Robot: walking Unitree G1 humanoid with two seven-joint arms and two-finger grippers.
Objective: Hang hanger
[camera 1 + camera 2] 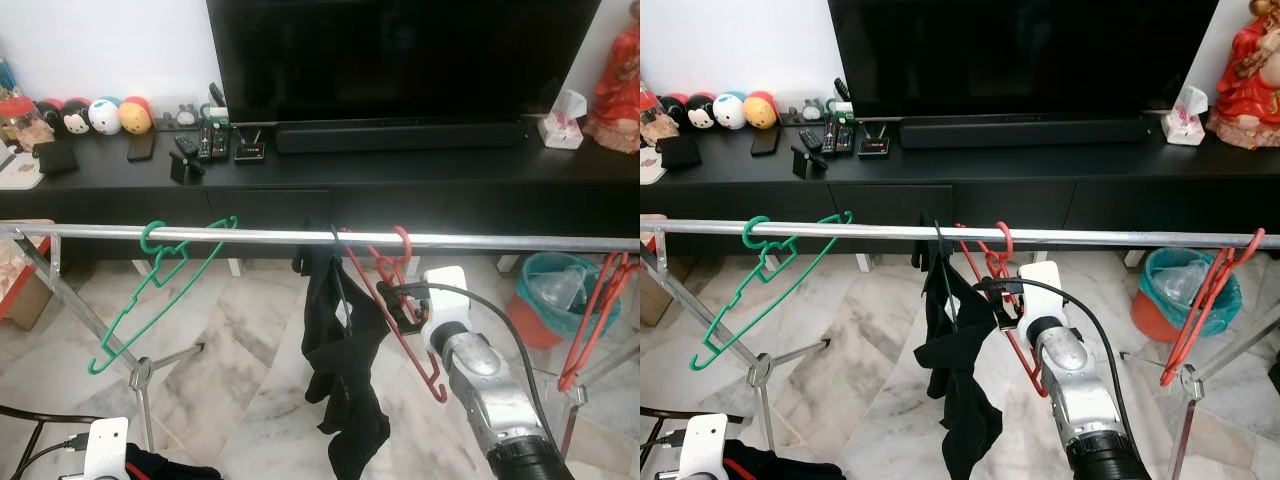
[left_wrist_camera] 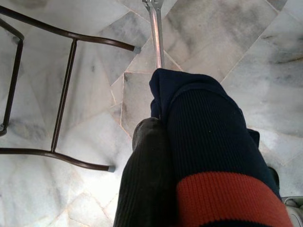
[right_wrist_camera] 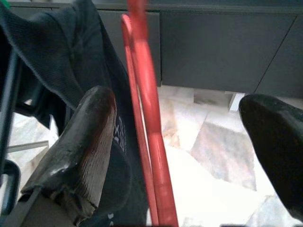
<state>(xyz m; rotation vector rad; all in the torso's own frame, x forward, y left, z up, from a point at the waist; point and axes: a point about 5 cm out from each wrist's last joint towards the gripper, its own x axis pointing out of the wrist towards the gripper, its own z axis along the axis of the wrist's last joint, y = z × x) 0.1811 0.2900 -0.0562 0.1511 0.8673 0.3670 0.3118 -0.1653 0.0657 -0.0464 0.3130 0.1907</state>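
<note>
Right arm: silver forearm rising from below toward the rail (image 1: 300,237), its right gripper (image 1: 402,303) just under the rail beside the red hanger (image 1: 405,310).
Red hanger: hook over the rail, just right of the black garment (image 1: 340,370); its long axis slants down and away from the rail toward the right, lower end well below the gripper.
Hanger versus jaws: in the right wrist view the red bars (image 3: 149,132) pass through the gap between the two black fingers (image 3: 80,151), nearer the finger beside the garment, clear of the other.
Right jaws: spread wide, not pinching the hanger; I cannot tell whether the near finger touches it.
Left gripper: low beneath the rail's left stretch, wrist (image 1: 105,450) at the frame's bottom; jaws holding a dark blue knit cloth with a red band (image 2: 213,161), one black finger showing beside it.
Green hanger (image 1: 160,290): hooked on the rail left of the black garment, tilted down to the left.
Other red hanger (image 1: 595,310): on the rail's far right end.
TV cabinet (image 1: 400,185): behind the rail.
</note>
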